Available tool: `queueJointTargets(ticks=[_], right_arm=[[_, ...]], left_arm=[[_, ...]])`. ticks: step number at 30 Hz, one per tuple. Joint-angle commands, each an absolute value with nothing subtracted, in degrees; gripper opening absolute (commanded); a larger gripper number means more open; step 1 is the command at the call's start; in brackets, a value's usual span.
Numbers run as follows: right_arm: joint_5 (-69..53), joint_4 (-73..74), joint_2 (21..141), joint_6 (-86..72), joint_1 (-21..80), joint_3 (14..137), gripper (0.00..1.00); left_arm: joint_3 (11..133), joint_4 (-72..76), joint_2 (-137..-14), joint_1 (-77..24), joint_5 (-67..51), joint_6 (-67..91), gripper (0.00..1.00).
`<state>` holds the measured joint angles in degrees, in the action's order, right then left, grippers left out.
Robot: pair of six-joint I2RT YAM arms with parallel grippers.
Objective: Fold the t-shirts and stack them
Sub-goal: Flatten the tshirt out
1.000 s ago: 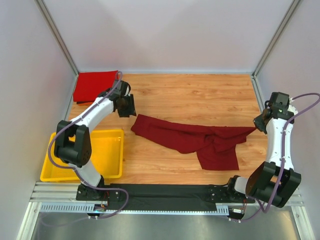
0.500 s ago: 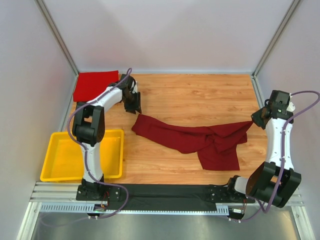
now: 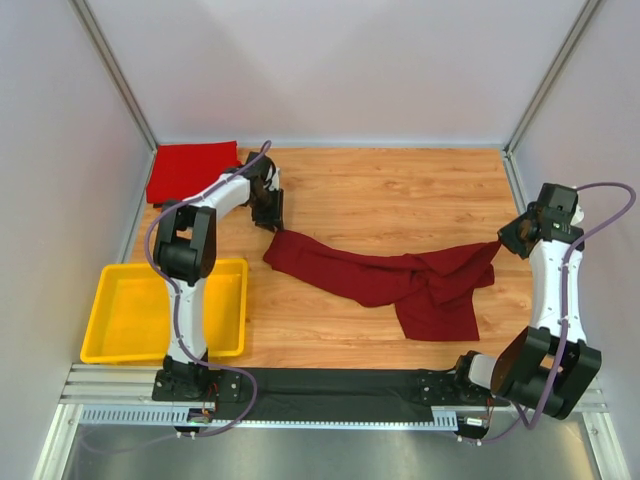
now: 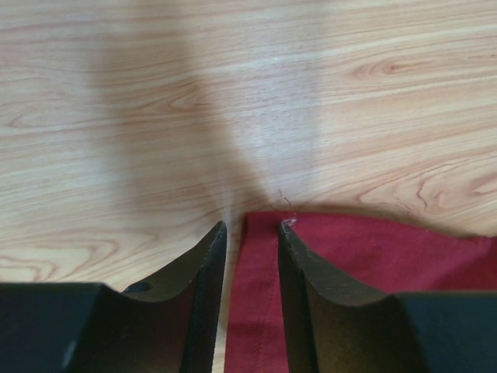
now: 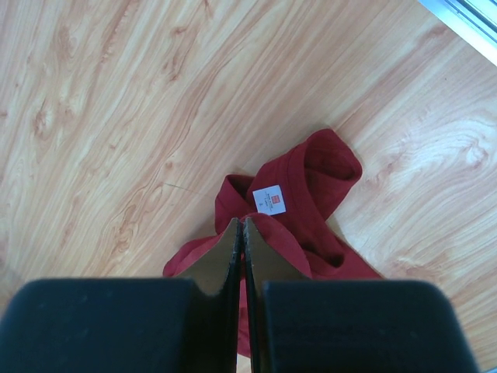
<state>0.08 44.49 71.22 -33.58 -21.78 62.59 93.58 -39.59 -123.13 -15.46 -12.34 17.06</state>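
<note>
The dark maroon t-shirt [image 3: 385, 278] lies crumpled and stretched out across the middle of the table. My left gripper [image 3: 268, 217] is at its left corner. In the left wrist view the gripper [image 4: 250, 227] is open, with the shirt's corner edge [image 4: 256, 295] between the fingers. My right gripper [image 3: 501, 246] is shut on the shirt's right end and holds it a little off the table. In the right wrist view the gripper [image 5: 241, 222] is shut, with maroon cloth and a white collar label [image 5: 270, 200] just beyond the tips. The brighter red t-shirt [image 3: 190, 169] lies folded at the back left.
A yellow plastic tray [image 3: 110, 345] stands at the front left, beside the left arm's base. White walls with metal posts close in the table on three sides. Bare wood shows behind the maroon shirt.
My left gripper has come down to the maroon shirt's left corner. My right gripper has moved slightly back, drawing the shirt's right end with it.
</note>
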Motion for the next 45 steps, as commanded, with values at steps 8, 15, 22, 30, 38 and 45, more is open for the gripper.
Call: queueJointTargets(ticks=[8,15,22,30,38,45], right_arm=[[-1.41,43.85,68.12,-32.26,-21.53,63.37,0.00],[-3.86,45.97,67.24,-32.78,-21.36,68.97,0.00],[-4.40,57.48,70.85,-34.45,-20.21,96.13,0.00],[-0.09,69.06,65.75,-34.89,-20.30,120.31,0.00],[6.23,76.72,54.76,-37.70,-20.30,130.32,0.00],[5.55,70.68,52.90,-39.20,-20.21,127.19,0.00]], left_arm=[[95.45,-41.04,-124.63,-18.63,-12.48,14.85,0.21],[98.52,-46.92,-116.05,-18.90,-8.27,17.66,0.00],[105.46,-49.66,-95.03,-18.72,1.83,20.91,0.00],[106.71,-51.95,-70.62,-18.63,10.47,25.40,0.00],[104.41,-51.67,-52.75,-18.63,2.20,28.74,0.00],[101.16,-49.40,-52.64,-18.63,-1.93,28.21,0.00]])
